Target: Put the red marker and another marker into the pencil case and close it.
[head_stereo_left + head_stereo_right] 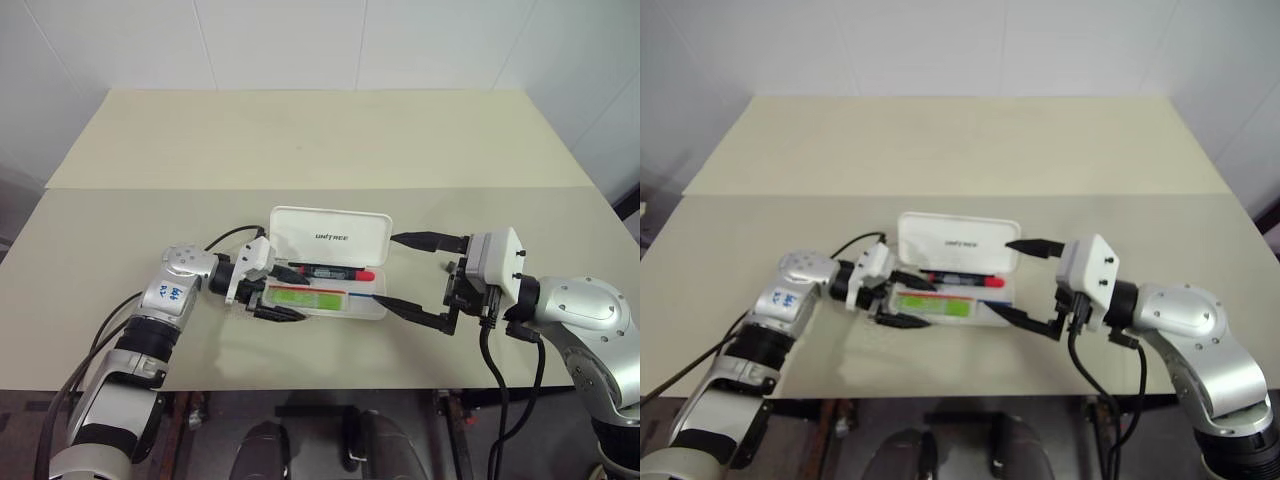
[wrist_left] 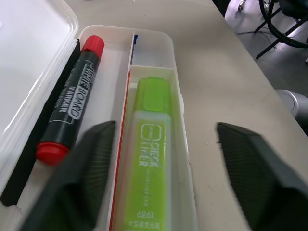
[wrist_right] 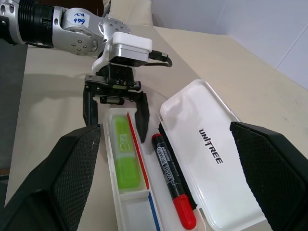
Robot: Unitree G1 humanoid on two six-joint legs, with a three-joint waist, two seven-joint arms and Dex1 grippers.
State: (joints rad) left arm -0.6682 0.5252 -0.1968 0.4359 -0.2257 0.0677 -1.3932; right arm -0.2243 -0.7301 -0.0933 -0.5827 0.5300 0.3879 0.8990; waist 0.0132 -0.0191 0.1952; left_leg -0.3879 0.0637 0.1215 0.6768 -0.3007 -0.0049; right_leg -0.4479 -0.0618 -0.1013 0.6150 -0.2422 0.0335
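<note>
On the table (image 1: 120, 230), near its front edge, the case (image 1: 375, 309) lies open with its long axis running left to right between the two arms, its lid (image 1: 330, 235) tipped up and back on the far side, lettering facing the robot. Both markers already lie inside along that same axis: the red marker (image 1: 328, 272) in the far trough next to the lid hinge, the green marker (image 1: 308, 297) in the near compartment, each flat and parallel to the case walls. What the next move seems to turn on is the lid, which stands behind the tray and has to swing forward and down over it. The right gripper (image 1: 398, 270) sits at the case's right end, jaws spread wide, one finger beside the lid's right edge and the other by the tray's near right corner, so it looks the better placed to push the lid. The left gripper (image 3: 115, 113) is at the left end, jaws spread and straddling the green marker's end without pinching it; the marker lies directly ahead of and below its fingers (image 2: 79, 187), and this arm would need to clear out before the lid can drop.
</note>
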